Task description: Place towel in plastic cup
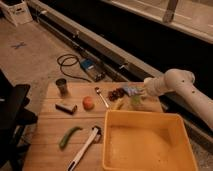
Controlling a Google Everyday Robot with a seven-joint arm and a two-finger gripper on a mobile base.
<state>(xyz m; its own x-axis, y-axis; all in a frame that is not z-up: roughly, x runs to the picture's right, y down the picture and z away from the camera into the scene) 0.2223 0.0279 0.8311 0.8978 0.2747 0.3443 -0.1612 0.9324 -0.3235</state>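
On the wooden worktop (47, 135), centre of the frame: one yellow tub (147, 142) at lower right; one green pepper (69, 136) and one white-handled brush (84, 148) at lower left; one dark metal cup (62, 87) at upper left of the board; one small dark block (66, 107) below it; one orange fruit (88, 103) near the middle; one spoon (101, 96) just right of the fruit; one cluster of dark reddish items (116, 93) further right. Right of centre, at the board's far edge: one gripper (136, 91), on a white arm (175, 85) entering from the right of the frame, positioned just above a pale green plastic cup (135, 101). A bluish towel (131, 90) lies on the board, just behind the cup; the jaws appear to be shut and empty. On the floor behind the board: one coiled black cable (70, 64) and one blue box (89, 66). Step in hand, by judgement: lowering the empty gripper toward the towel. Handling note: once the towel is held, keep the cloth centred over the mouth, descend straight and slowly so that trailing folds enter rather than drape outside, and avoid sideways pushes, since a light cup would likely tip or slide toward the tub. Release only once most of the cloth is below the rim.
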